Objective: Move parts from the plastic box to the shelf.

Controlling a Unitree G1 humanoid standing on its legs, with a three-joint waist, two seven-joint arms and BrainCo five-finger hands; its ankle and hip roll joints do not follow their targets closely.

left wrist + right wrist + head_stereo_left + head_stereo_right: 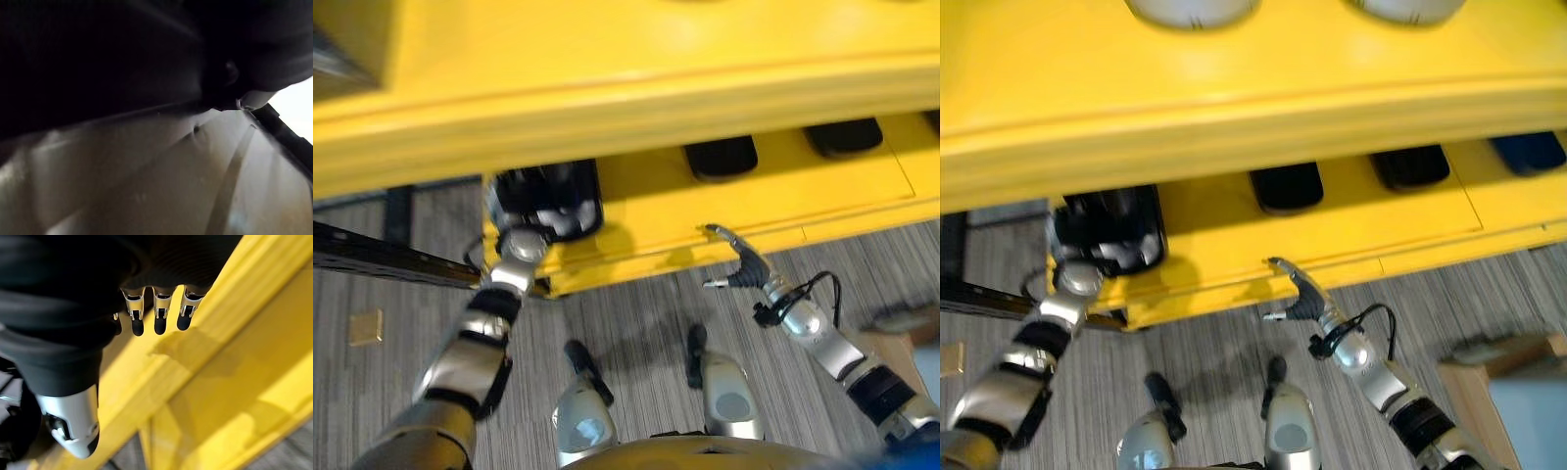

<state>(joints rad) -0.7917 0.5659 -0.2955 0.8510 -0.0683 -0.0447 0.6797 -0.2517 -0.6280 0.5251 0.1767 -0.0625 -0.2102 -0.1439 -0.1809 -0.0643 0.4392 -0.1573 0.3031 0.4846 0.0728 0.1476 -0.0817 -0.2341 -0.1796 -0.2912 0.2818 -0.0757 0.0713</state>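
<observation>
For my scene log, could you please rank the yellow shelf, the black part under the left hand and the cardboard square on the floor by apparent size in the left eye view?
1. Yellow shelf, by far the largest.
2. Black part.
3. Cardboard square, smallest.

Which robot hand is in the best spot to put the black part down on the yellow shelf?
The left hand, probably. It is already at the black part on the yellow shelf. The right hand hangs empty at the shelf's front edge.
</observation>
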